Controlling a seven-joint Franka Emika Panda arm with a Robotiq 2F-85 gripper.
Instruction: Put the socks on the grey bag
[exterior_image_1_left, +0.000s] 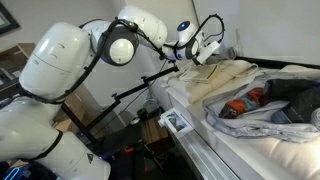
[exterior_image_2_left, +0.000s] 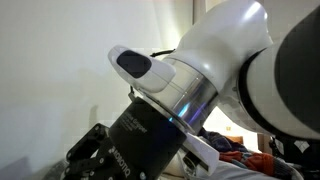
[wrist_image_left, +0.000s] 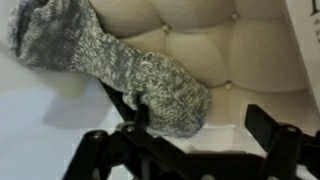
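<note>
Pincer (wrist_image_left: 200, 128) — spread | grey sock (wrist_image_left: 120, 60) between its fingers, touching one | cream cushion (wrist_image_left: 200, 30) behind

Against the cushion (wrist_image_left: 200, 30), the sock (wrist_image_left: 120, 60) is cut off by the top edge, so I cannot see its upper end. My fingers (wrist_image_left: 272, 125) below the cushion are dark and blurred; whether one touches the sock I cannot tell. In an exterior view my arm (exterior_image_2_left: 230, 70) hides nearly everything. In an exterior view my gripper (exterior_image_1_left: 205, 45) over the cushion is too small to read, and the grey bag (exterior_image_1_left: 240, 128) beside the cushion is cut by the right edge.
</note>
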